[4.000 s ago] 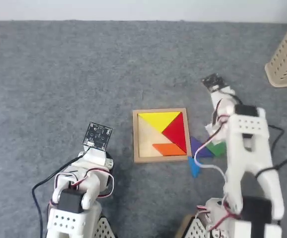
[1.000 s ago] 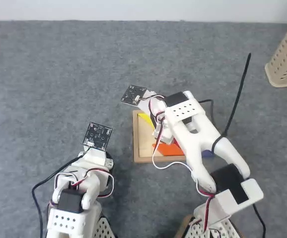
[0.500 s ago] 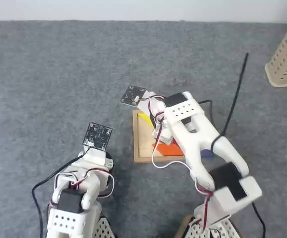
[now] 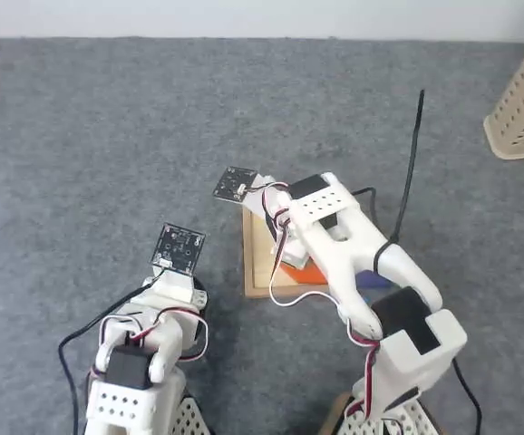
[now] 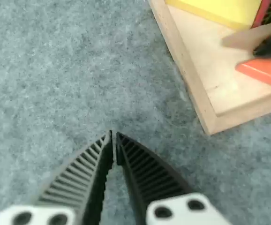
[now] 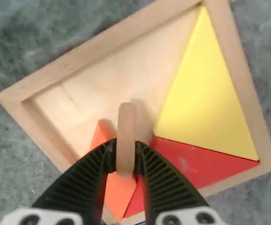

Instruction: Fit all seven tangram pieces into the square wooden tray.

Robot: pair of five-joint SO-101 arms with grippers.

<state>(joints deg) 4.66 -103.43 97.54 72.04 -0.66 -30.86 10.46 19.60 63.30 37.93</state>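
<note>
Roughly halfway: yellow triangle (image 6: 206, 103), red triangle (image 6: 196, 164), orange piece (image 6: 119, 187) seated in wooden tray (image 6: 79, 63). Right gripper (image 6: 125, 154) clamps pale wooden piece (image 6: 126, 126) edge-on above tray. Left gripper (image 5: 113, 140) pinched closed, empty, beside tray. Likely three pieces outstanding.

No text, number or sign is legible: the wooden tray (image 4: 247, 265), the tangram pieces (image 6: 206, 93), the arms' circuit boards (image 4: 179, 247) and the grey desk (image 4: 108, 136) carry no readable print.
</note>
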